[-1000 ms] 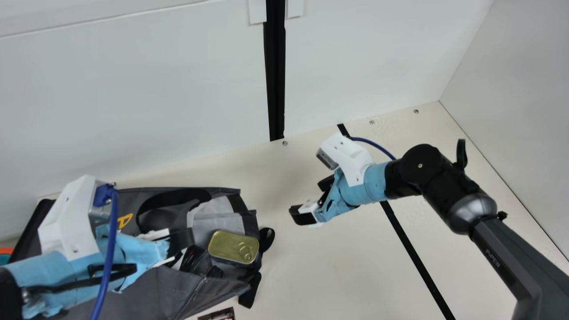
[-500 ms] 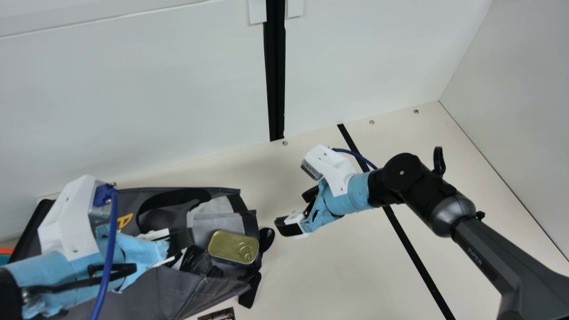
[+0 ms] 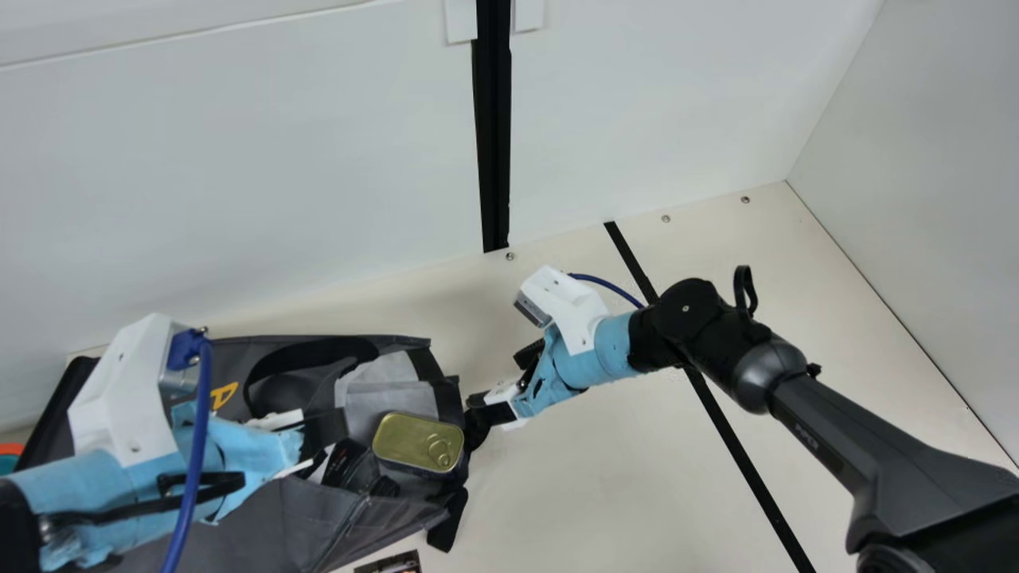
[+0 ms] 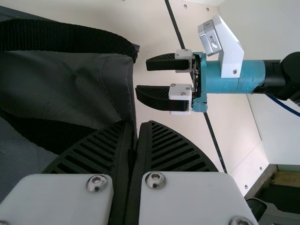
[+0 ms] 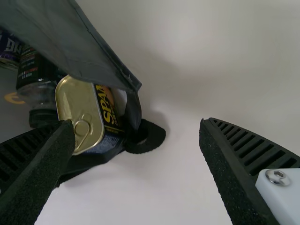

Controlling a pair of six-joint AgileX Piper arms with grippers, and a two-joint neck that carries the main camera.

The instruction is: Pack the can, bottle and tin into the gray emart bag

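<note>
One gray bag point(image 3: 290, 513), gripped by the left pincer point(image 3: 325, 430), holds can point(image 5: 10, 49), bottle point(image 5: 41, 89) and tin point(image 3: 410, 439); the right pincer point(image 3: 495, 378) gapes.

Main view edges crop an orange object point(image 3: 9, 450) (partly teal) and a dark item point(image 3: 392, 564).

Tin point(image 5: 78, 111), left of the right wrist view: side marked "SPAM", yellow capitals. Can point(image 5: 9, 50), upper left: pale lettering, cut short. Bottle point(image 5: 36, 77), beside it: small print, illegible. Gray emart bag point(image 3: 306, 521), main view, lower left: one yellow character, unclear. Right arm point(image 3: 856, 458), lower right: pale lettering, blurred.
</note>
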